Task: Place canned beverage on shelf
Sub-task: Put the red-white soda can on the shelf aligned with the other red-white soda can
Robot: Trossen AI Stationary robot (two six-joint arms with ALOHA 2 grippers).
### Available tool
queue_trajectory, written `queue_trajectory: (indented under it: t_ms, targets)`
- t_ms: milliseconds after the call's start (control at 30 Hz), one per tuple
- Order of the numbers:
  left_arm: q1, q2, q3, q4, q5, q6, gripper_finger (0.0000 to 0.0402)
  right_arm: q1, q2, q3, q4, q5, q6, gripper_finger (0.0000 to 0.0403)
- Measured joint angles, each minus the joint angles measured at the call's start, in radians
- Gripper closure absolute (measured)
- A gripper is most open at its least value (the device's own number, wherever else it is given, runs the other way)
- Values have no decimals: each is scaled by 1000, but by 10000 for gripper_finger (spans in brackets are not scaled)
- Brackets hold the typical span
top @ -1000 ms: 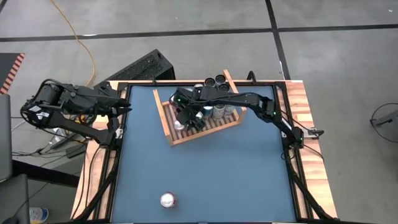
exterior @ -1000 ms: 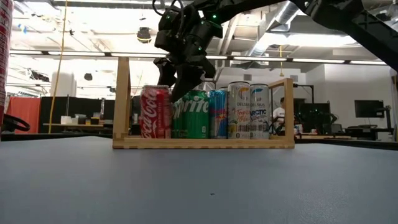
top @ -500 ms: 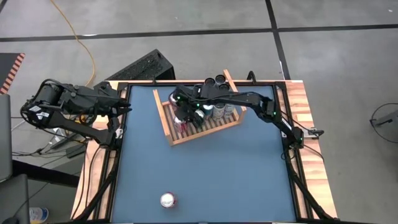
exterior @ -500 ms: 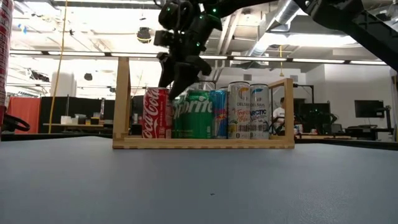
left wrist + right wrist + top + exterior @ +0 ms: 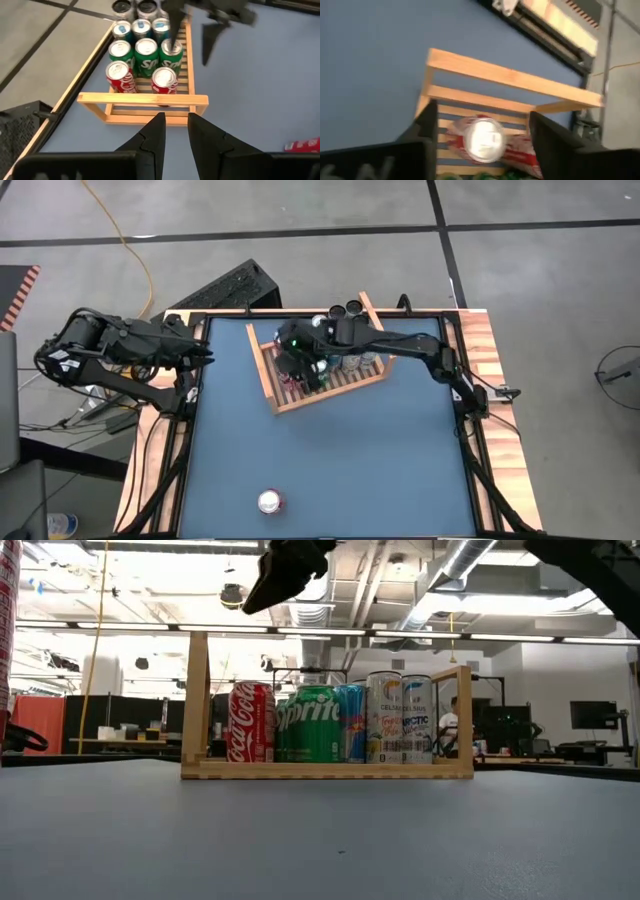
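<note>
Blue tabletop in a big open workshop with ceiling lights behind. The wooden shelf (image 5: 322, 370) sits toward the far side of the table, already packed with cans, including two red Coca-Cola cans (image 5: 164, 80) at its open end and green Sprite cans (image 5: 146, 56) right behind them. The right gripper (image 5: 481, 137) hangs above the shelf with jaws spread wide, holding nothing. One more red can (image 5: 269, 501) stands alone near the front edge, well apart. The left gripper (image 5: 174, 131) waits at the table's left edge, fingers slightly parted and empty.
</note>
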Motion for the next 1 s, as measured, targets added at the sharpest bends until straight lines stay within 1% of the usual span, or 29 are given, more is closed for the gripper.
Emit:
queue_trajectory:
  t_ms: [67, 167, 233, 267, 300, 367, 500, 600, 700, 800, 900, 1000]
  targets:
    - [0, 0, 0, 1, -22, -30, 330, 31, 5, -3, -7, 18, 18, 230]
    - [0, -1, -40, 24, -30, -46, 337, 78, 19, -3, -7, 82, 24, 312]
    - [0, -1, -90, 31, -14, -24, 351, 103, 19, -3, -20, 111, 51, 368]
    - [0, -1, -123, 48, -8, -17, 362, 114, 12, -3, -37, 123, 68, 385]
    - [0, 3, -162, 75, 2, -14, 376, 124, -1, -4, -64, 141, 85, 392]
    - [-4, 8, -244, 160, 15, -8, 395, 150, -45, -5, -110, 205, 127, 389]
    - [-16, 55, -384, 427, 14, 43, 401, 216, -193, -1, -204, 355, 250, 398]
    - [-16, 143, -417, 540, 11, 79, 401, 265, -287, 0, -251, 439, 349, 400]
    - [-15, 271, -401, 562, 6, 116, 401, 296, -357, -1, -288, 525, 424, 401]
    - [-6, 392, -342, 576, 6, 145, 401, 313, -420, -1, -315, 566, 480, 402]
    - [27, 524, -261, 495, 36, 149, 401, 329, -466, -1, -349, 574, 517, 403]
    - [48, 642, -158, 417, 59, 199, 402, 345, -483, -1, -389, 575, 523, 403]
